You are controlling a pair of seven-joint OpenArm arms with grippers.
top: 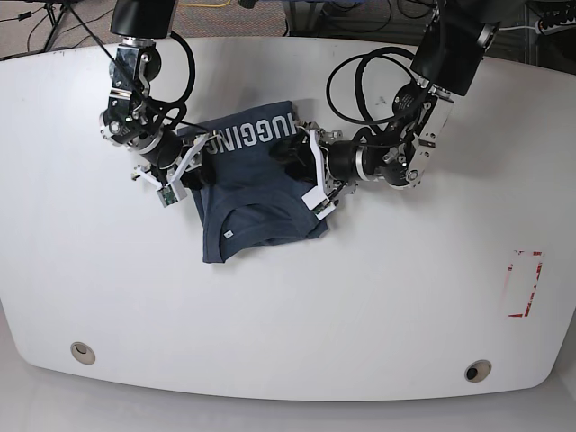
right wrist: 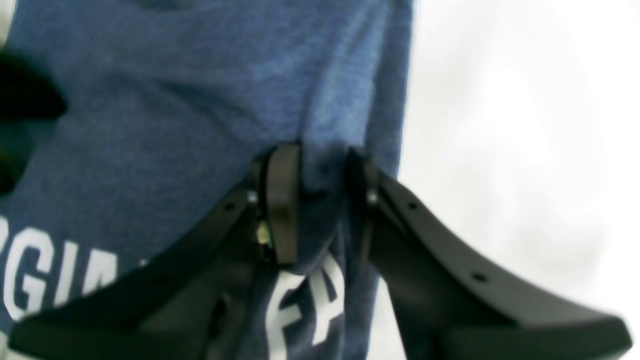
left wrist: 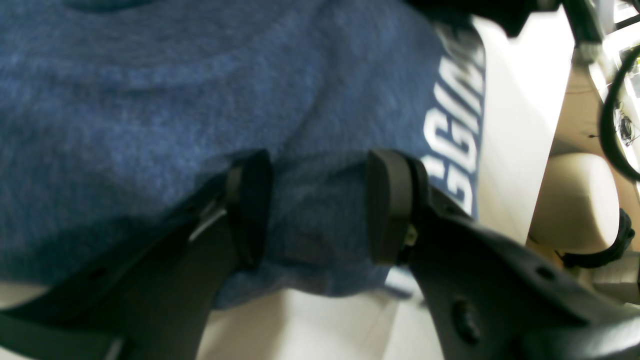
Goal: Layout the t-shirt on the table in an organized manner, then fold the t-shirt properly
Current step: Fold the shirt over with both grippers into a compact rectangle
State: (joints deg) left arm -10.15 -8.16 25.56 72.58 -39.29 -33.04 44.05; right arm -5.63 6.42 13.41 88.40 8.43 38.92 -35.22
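Note:
The navy t-shirt (top: 256,193) lies folded at the table's (top: 360,297) centre-left, with its white lettering (top: 256,135) along the far edge. My right gripper (top: 200,171) is at the shirt's left edge. In the right wrist view it (right wrist: 320,200) is shut on a pinched ridge of the t-shirt (right wrist: 175,100) near the lettering (right wrist: 305,305). My left gripper (top: 301,166) is at the shirt's right edge. In the left wrist view it (left wrist: 320,205) is open, with its fingers (left wrist: 390,205) spread over the t-shirt (left wrist: 200,100) beside the lettering (left wrist: 455,125).
Two metal grommets (top: 83,352) (top: 478,370) sit near the front edge. A red-outlined rectangle (top: 525,283) is at the right. Black cables (top: 360,81) loop above the left arm. Bare white table shows in both wrist views (left wrist: 515,100) (right wrist: 525,125).

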